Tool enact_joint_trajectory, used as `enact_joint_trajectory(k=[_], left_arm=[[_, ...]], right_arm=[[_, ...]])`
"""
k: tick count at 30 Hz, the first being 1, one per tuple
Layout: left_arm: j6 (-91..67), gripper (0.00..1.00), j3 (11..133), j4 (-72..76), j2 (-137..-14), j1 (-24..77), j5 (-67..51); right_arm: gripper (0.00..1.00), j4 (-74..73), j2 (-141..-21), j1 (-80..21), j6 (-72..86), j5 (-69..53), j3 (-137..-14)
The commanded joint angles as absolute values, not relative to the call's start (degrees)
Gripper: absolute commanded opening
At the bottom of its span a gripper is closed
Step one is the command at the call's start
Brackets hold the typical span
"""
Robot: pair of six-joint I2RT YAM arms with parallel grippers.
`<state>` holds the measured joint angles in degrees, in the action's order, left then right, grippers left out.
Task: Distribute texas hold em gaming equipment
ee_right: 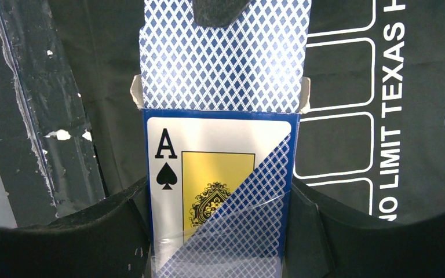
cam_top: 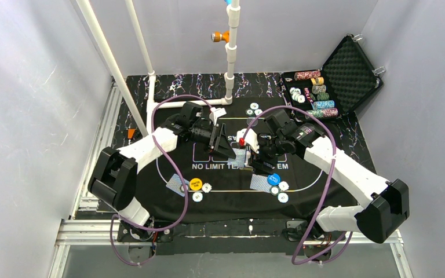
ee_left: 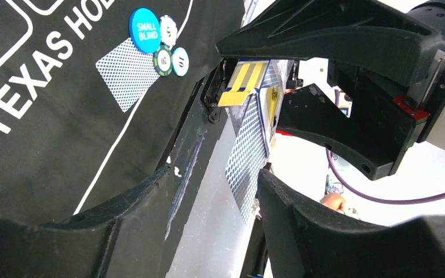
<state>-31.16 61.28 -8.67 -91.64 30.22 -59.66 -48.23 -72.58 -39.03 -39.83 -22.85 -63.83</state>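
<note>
Sitting between the right fingers (ee_right: 64,237): card box (ee_right: 208,168), cards (ee_right: 226,63) protruding.

Black mat (cam_top: 232,204) printed NO LIMIT TEXAS HOLD'EM covers most of the marbled tabletop (cam_top: 174,84). Foam-lined case (cam_top: 350,72) lies open at the far right corner. White pipe frame (cam_top: 230,63) at the far edge, orange knob (cam_top: 220,36) on it.

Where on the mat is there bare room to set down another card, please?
The near-centre strip of the mat, between the yellow button group and the card beside the blue button. Mid-mat is crowded by the left gripper and right gripper.
</note>
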Motion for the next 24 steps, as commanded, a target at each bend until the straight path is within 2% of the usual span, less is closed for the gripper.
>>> enact_joint_trajectory(k=[1,3,7,14,19,24], left_arm=[[-33.63,0.54,60.37,-4.13,-88.84,31.02,-61.42],[-33.88,0.53,60.69,-3.81,-89.59,31.57,-61.46],[-33.01,0.38,60.6,-5.22,-89.6,31.54,-61.63],[-29.1,0.19,59.55,-9.69,-86.5,29.01,-62.68],[-25.41,0.01,60.25,-14.18,-84.49,27.56,-62.84],[-23.24,0.0,60.98,-16.86,-83.11,25.22,-64.84]], right_arm=[[0.01,-45.88,-71.18,-38.84,-40.18,-24.49,-64.0],[0.01,-45.85,-71.44,-38.84,-40.14,-24.6,-64.27],[0.01,-45.97,-71.46,-38.85,-40.16,-24.49,-64.43],[0.01,-45.66,-71.19,-38.85,-39.78,-24.35,-63.7],[0.01,-45.79,-71.1,-38.75,-39.77,-24.31,-63.68],[0.01,-45.41,-70.9,-38.53,-39.14,-23.38,-63.38]])
